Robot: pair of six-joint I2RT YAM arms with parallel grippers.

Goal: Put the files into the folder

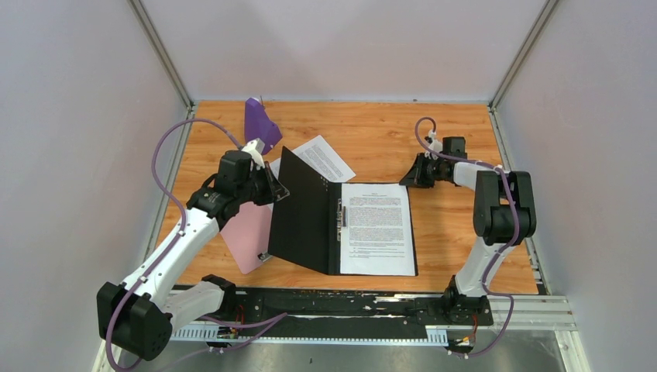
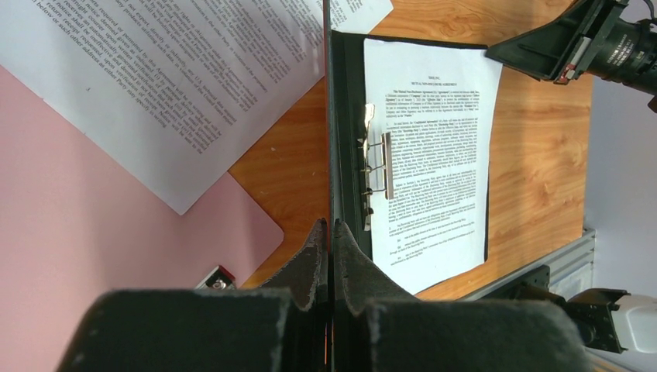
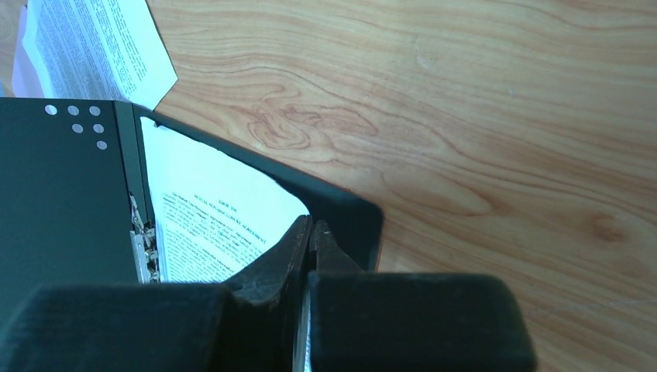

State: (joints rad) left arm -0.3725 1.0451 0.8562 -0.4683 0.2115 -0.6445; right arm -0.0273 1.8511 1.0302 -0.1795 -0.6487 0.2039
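Observation:
The folder (image 1: 306,217) lies open on the table, black inside. My left gripper (image 1: 273,188) is shut on the edge of its left cover and holds that cover raised; in the left wrist view (image 2: 331,226) the cover shows edge-on between the shut jaws. One printed sheet (image 1: 377,229) lies on the folder's flat right half beside the metal clip (image 2: 374,167). The second sheet (image 1: 321,157) lies on the table behind the raised cover. My right gripper (image 1: 411,177) is at the folder's far right corner, shut on the corner of the sheet (image 3: 217,225); a white strip shows between its fingers (image 3: 310,226).
A pink clipboard (image 1: 246,232) lies left of the folder under my left arm, partly under the loose sheet (image 2: 170,85). A purple object (image 1: 261,124) stands at the back left. Grey walls enclose the table on three sides.

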